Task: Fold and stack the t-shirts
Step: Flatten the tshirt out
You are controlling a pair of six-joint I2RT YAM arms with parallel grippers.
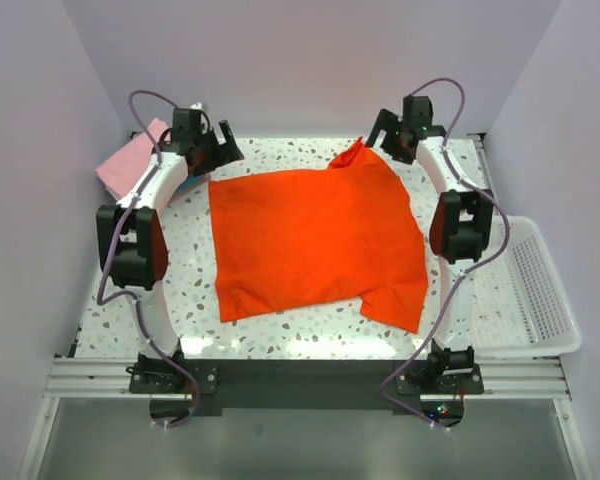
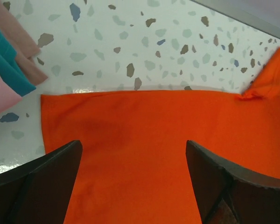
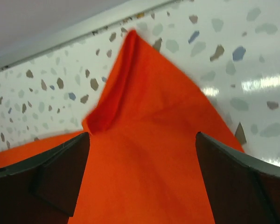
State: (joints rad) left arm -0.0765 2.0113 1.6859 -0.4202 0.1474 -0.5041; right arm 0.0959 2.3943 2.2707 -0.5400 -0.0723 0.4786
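Note:
A bright orange-red t-shirt (image 1: pixel 315 240) lies spread flat in the middle of the speckled table, with one sleeve (image 1: pixel 352 155) bunched up at its far edge. My left gripper (image 1: pixel 218 152) hovers open over the shirt's far left corner (image 2: pixel 51 105), nothing between its fingers (image 2: pixel 60 168). My right gripper (image 1: pixel 387 137) stands open above the raised sleeve (image 3: pixel 116 93), also holding nothing. Folded pink (image 1: pixel 130 162) and teal (image 2: pixel 7 60) t-shirts lie stacked at the far left, beside the left gripper.
A white mesh basket (image 1: pixel 540 290) sits off the table's right edge. Pale lavender walls close in the back and sides. Both arms arch along the shirt's left and right edges.

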